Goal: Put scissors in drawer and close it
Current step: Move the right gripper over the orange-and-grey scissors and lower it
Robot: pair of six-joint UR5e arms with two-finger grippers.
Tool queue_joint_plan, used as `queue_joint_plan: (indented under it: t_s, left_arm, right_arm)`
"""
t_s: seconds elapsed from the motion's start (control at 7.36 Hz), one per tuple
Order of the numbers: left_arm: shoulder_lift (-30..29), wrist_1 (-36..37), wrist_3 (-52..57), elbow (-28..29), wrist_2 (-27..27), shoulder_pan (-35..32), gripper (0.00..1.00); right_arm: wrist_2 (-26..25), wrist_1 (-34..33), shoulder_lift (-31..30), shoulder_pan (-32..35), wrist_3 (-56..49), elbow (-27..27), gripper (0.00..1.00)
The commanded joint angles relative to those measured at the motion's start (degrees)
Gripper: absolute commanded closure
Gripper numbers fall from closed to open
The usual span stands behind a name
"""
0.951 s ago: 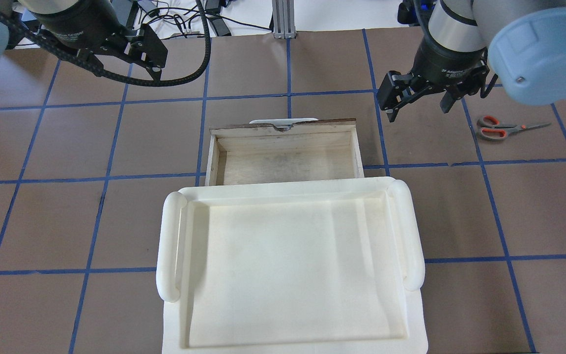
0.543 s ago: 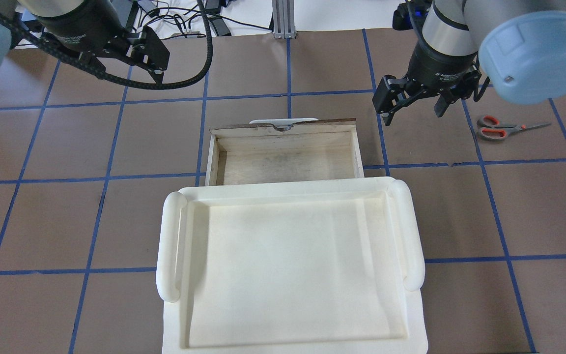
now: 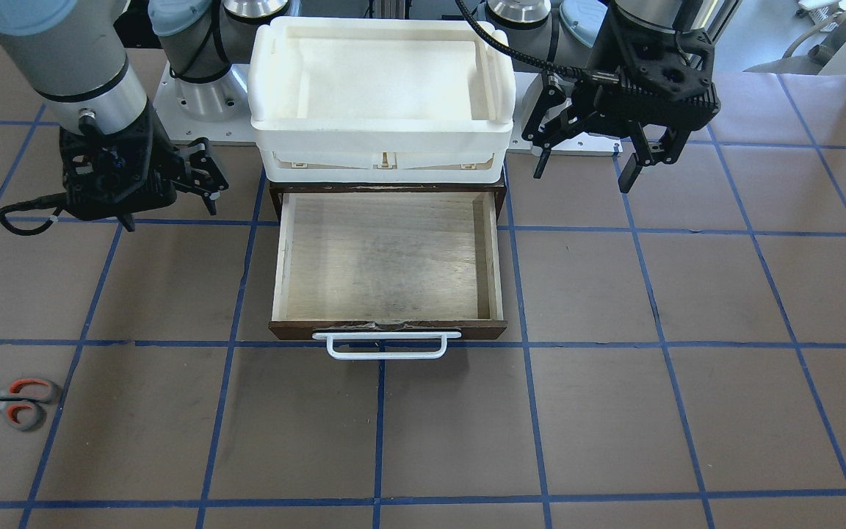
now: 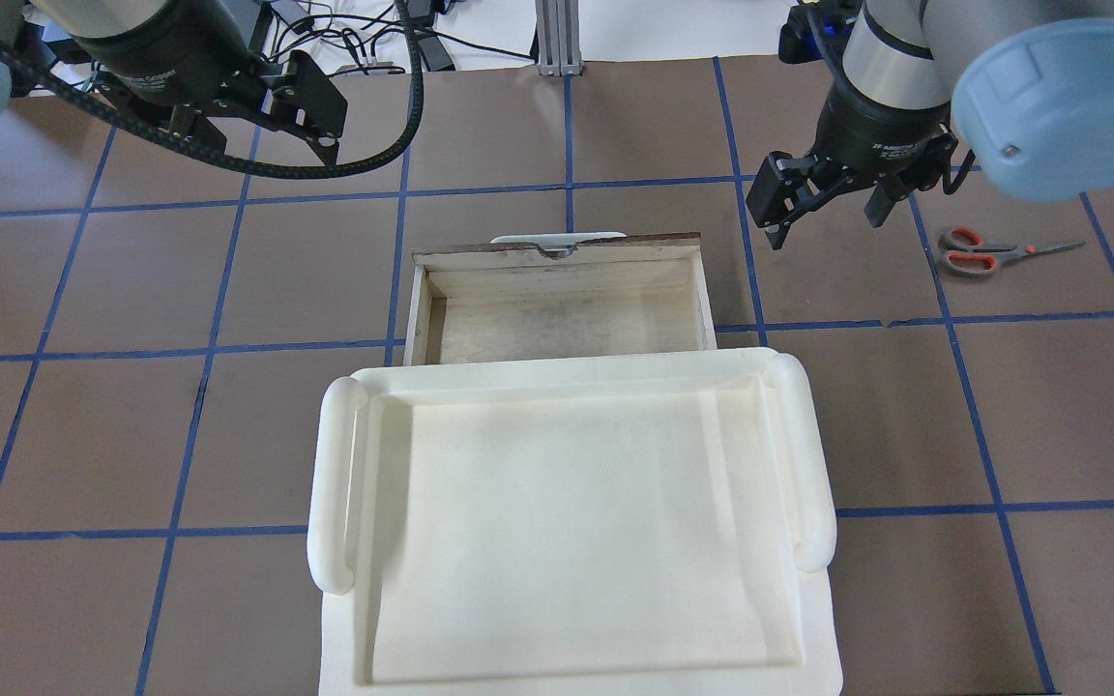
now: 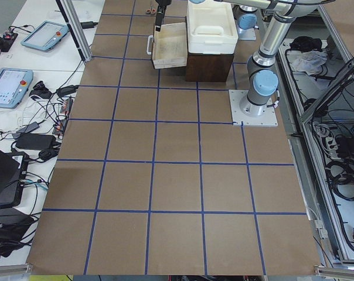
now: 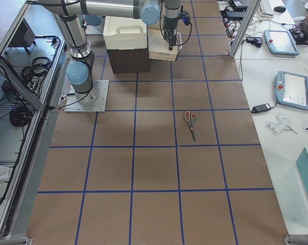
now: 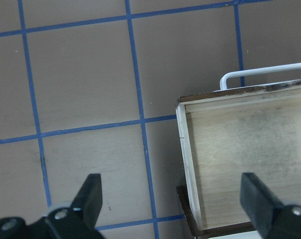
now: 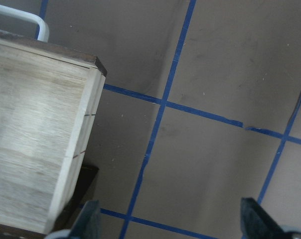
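Note:
The scissors (image 4: 987,253) lie flat on the brown table at my far right, handles toward the drawer; they also show in the front view (image 3: 15,402) and the right side view (image 6: 190,120). The drawer (image 4: 557,309) is pulled open and empty, its white bar handle (image 3: 386,345) at the far end. My right gripper (image 4: 825,222) hovers open and empty between the drawer's right corner and the scissors. Its wrist view (image 8: 170,211) shows the drawer's corner (image 8: 31,124). My left gripper (image 4: 257,140) hovers open and empty, back left of the drawer (image 7: 250,154).
A white plastic tray (image 4: 335,483) sits on top of the dark cabinet that holds the drawer. Cables and a metal post (image 4: 557,39) lie beyond the table's far edge. Blue tape lines grid the table.
My right gripper has shifted slightly and turned a little about its wrist, staying near the drawer's right corner. My left gripper has edged right. Scissors and drawer have not moved.

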Motion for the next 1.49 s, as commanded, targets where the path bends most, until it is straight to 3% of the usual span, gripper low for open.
queue_joint_plan:
  t_s: [0.0,0.41,0.68,0.95,1.09,1.36]
  left_arm:
    - [0.1,-0.8,0.0,-1.0,-0.3,0.1,0.00]
    - [0.3,-0.3,-0.5,-1.6,-0.3,0.3,0.00]
    - [0.2,-0.1,-0.5,-1.6,1.7,0.3,0.00]
    - [0.2,-0.6,-0.4,-1.9,1.6,0.5,0.00]
    - [-0.3,-0.5,0.1,-2.0,1.6,1.1,0.00]
    - [-0.5,0.0,0.1,-2.4,1.6,1.3,0.00]
  right_arm:
    - [0.7,-1.1,0.4,-6.9,-21.1,0.0,0.00]
    - [0.1,-1.9,3.5,-13.3,-48.1,0.0,0.00]
    - [-0.1,-8.4,10.0,-17.0,-59.8,-0.1,0.00]
    - [-2.0,-14.9,14.8,-19.9,-78.9,-0.1,0.00]
    - [-1.4,-15.3,17.3,-22.1,-83.9,-0.2,0.00]
    - [-1.6,-24.0,21.2,-23.0,-92.9,-0.2,0.00]
